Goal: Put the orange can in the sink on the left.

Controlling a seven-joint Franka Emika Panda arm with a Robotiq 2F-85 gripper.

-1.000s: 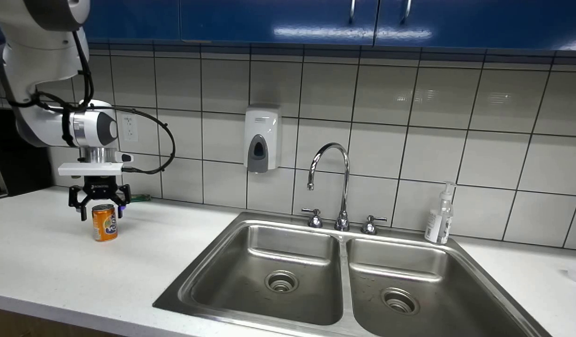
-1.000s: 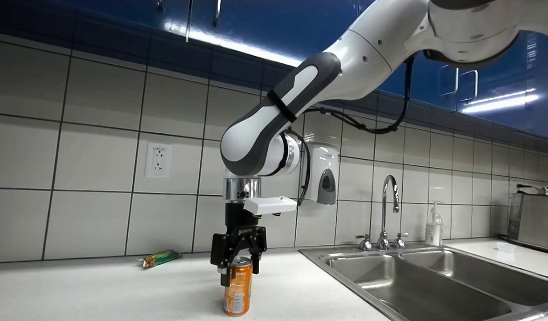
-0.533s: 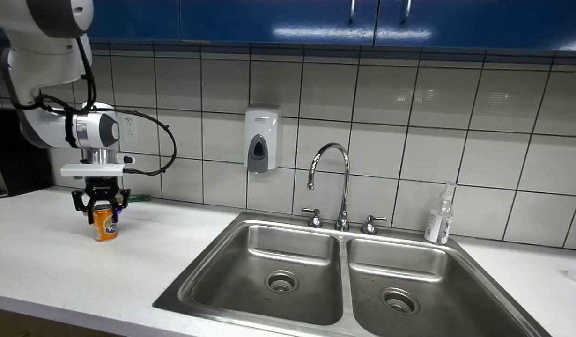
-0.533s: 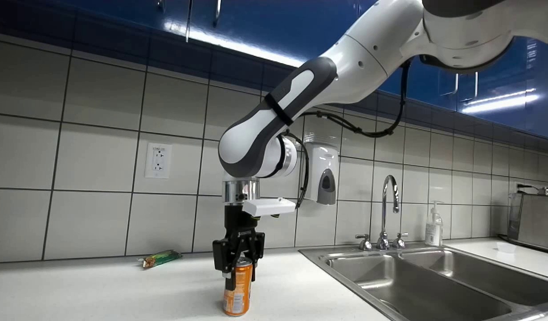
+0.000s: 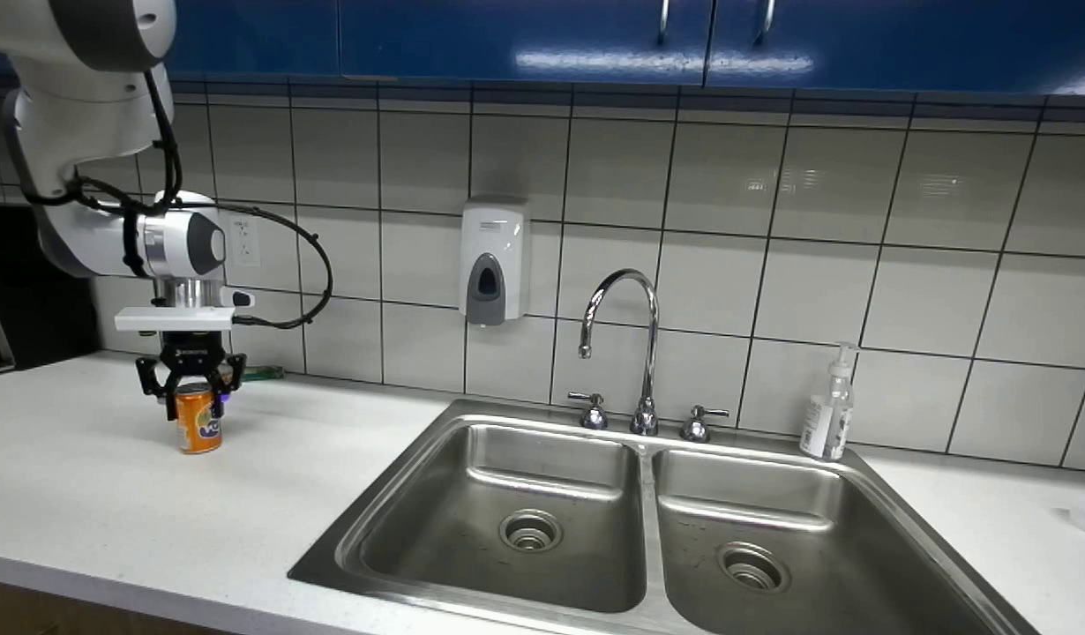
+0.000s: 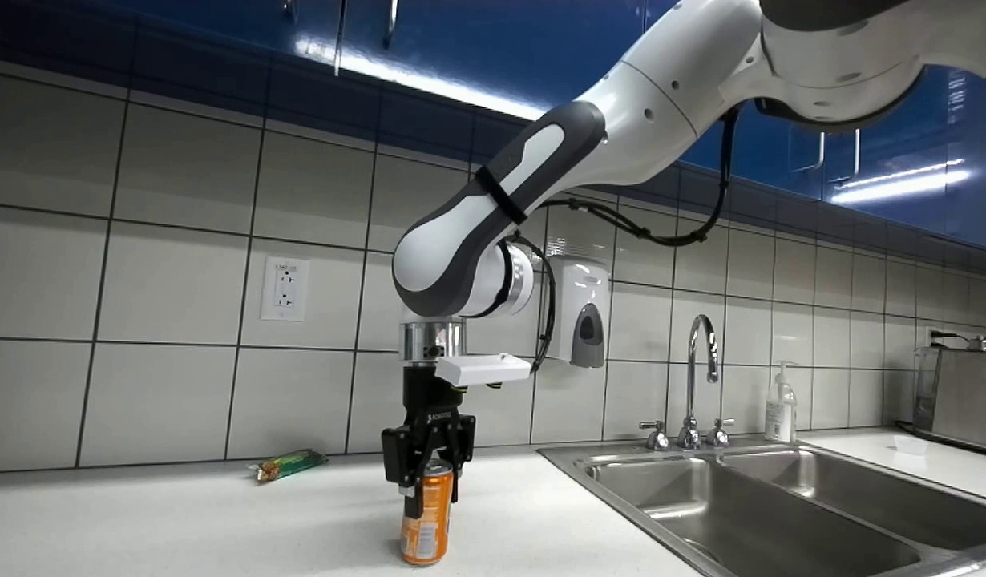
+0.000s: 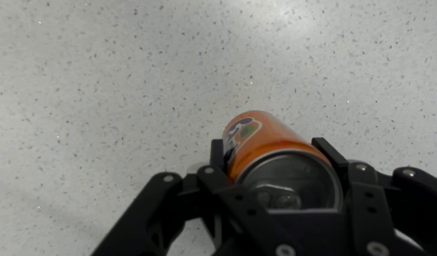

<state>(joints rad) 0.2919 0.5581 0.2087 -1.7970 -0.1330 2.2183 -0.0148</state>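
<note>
My gripper (image 5: 194, 413) is shut on the orange can (image 5: 198, 434), over the counter well to the left of the sink in this exterior view. In the wrist view the black fingers (image 7: 217, 151) press on both sides of the can (image 7: 271, 133), below its silvery top. The can is roughly upright with its base at counter level; I cannot tell whether it touches the counter. The left basin of the double sink (image 5: 445, 538) shows its round drain and holds nothing. In an exterior view this basin (image 6: 749, 517) is the nearer one.
A chrome faucet (image 5: 653, 353) with two handles stands behind the basins. The twin basin (image 5: 825, 564) lies beyond a divider. A soap dispenser (image 5: 495, 265) hangs on the tiles, and a pump bottle (image 5: 826, 414) stands at the rim. A green wrapper (image 6: 291, 465) lies by the wall.
One second ago the fingers stood apart around the can. The gripper came down slightly and shut on it. Since half a second ago, gripper and can have risen very slightly.
</note>
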